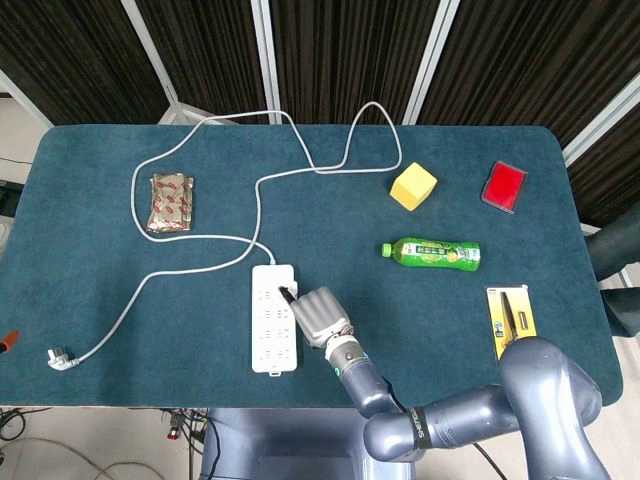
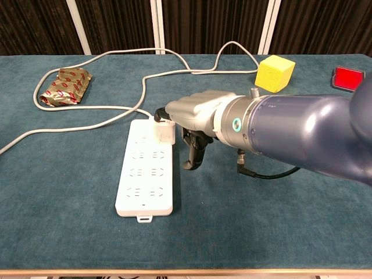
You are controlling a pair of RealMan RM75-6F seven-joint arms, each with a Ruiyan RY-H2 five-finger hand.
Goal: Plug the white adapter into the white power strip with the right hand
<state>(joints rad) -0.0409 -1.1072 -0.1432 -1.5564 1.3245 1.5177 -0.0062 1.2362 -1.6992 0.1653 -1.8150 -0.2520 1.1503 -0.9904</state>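
The right hand (image 2: 195, 110) reached leftward, palm down, over the white power strip (image 2: 146, 172), one fingertip touching the white adapter (image 2: 164, 131) at the strip's top-right socket.

The tabletop (image 1: 100, 300) is deep teal felt. The power strip (image 1: 271, 335), its cord (image 1: 255, 205) and the adapter (image 2: 164, 131) are white. The right hand (image 1: 318, 314) is silver-grey on a blue-grey arm. The cube (image 1: 413, 186) is yellow, the flat case (image 1: 504, 186) red, the bottle (image 1: 432, 253) green, the foil packet (image 1: 170, 201) bronze with red print, the card (image 1: 511, 315) yellow with a black tool.
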